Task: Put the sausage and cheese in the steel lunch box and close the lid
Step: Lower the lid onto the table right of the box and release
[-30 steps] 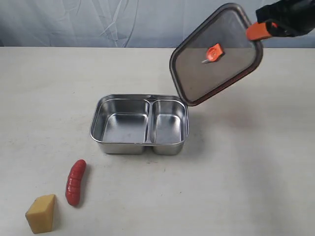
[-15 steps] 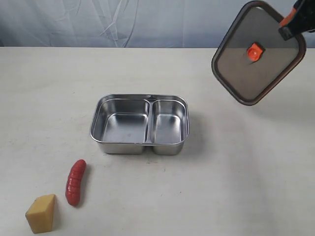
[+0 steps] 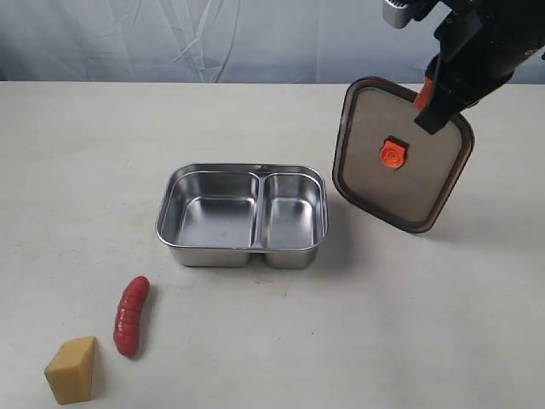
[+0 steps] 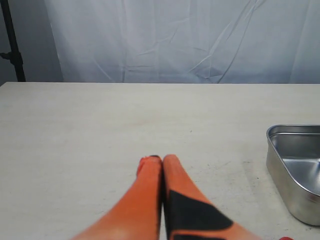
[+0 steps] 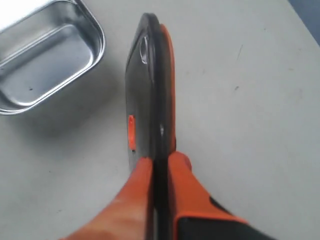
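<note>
Pinches lid (image 3: 400, 158) by its edge in right gripper (image 5: 160, 162), tilted beside lunch box (image 3: 241, 256), with sausage (image 3: 130, 315) and cheese (image 3: 71, 369) front-left, nearer left gripper (image 4: 157, 161), lying apart.

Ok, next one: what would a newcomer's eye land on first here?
The dark lid, gripped by its edge in the right end effector, is held tilted just right of the steel lunch box. The box sits open and empty in the middle; the red sausage and yellow cheese lie side by side at lower left.
</note>
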`<state>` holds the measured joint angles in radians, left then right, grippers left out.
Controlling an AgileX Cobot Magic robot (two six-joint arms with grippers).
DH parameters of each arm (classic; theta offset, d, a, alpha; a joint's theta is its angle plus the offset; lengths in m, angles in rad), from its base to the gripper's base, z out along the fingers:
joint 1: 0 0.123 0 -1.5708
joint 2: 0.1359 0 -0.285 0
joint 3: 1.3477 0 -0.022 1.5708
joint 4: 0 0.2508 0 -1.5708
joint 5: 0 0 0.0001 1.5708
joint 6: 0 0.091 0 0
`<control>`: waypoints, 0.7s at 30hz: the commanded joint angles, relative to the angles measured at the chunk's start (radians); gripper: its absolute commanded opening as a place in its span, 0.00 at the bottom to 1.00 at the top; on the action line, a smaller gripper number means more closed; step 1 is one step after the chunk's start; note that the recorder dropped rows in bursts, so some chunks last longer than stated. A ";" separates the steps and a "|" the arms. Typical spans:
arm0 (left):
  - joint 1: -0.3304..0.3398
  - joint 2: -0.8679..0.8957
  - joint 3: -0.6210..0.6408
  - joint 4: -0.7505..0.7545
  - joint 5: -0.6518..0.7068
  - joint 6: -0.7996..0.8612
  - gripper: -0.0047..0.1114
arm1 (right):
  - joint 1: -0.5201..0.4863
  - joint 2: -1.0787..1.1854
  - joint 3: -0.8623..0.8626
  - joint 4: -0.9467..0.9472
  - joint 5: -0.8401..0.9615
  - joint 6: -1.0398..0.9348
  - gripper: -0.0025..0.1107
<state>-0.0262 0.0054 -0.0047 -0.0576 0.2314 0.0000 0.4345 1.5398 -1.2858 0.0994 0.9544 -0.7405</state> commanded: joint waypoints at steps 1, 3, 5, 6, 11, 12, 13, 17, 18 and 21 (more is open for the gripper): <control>-0.007 -0.005 0.005 -0.015 -0.007 0.000 0.04 | 0.045 0.011 0.117 -0.009 0.131 0.040 0.01; -0.007 -0.005 0.005 -0.015 -0.007 0.000 0.04 | 0.067 0.009 0.173 -0.007 0.129 0.042 0.01; -0.007 -0.005 0.005 -0.015 -0.007 0.000 0.04 | 0.089 0.003 0.236 0.000 0.098 0.044 0.01; -0.007 -0.005 0.005 -0.015 -0.007 0.000 0.04 | 0.098 0.001 0.265 0.002 0.084 0.050 0.01; -0.007 -0.005 0.005 -0.015 -0.007 0.000 0.04 | 0.138 -0.006 0.367 -0.027 0.054 0.149 0.01; -0.007 -0.005 0.005 -0.015 -0.007 0.000 0.04 | 0.138 -0.006 0.379 -0.024 0.039 0.151 0.01; -0.007 -0.005 0.005 -0.015 -0.007 0.000 0.04 | 0.138 -0.006 0.395 -0.017 0.003 0.151 0.01; -0.007 -0.005 0.005 -0.015 -0.007 0.000 0.04 | 0.138 -0.006 0.412 0.002 -0.040 0.151 0.01; -0.006 -0.005 0.005 -0.013 -0.007 0.000 0.04 | 0.138 -0.008 0.412 0.002 -0.074 0.158 0.01; -0.006 -0.005 0.005 -0.011 -0.007 0.000 0.04 | 0.136 -0.010 0.412 -0.003 -0.229 0.328 0.01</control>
<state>-0.0262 0.0054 -0.0047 -0.0576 0.2308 0.0000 0.5703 1.5402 -0.8773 0.0982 0.8346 -0.5208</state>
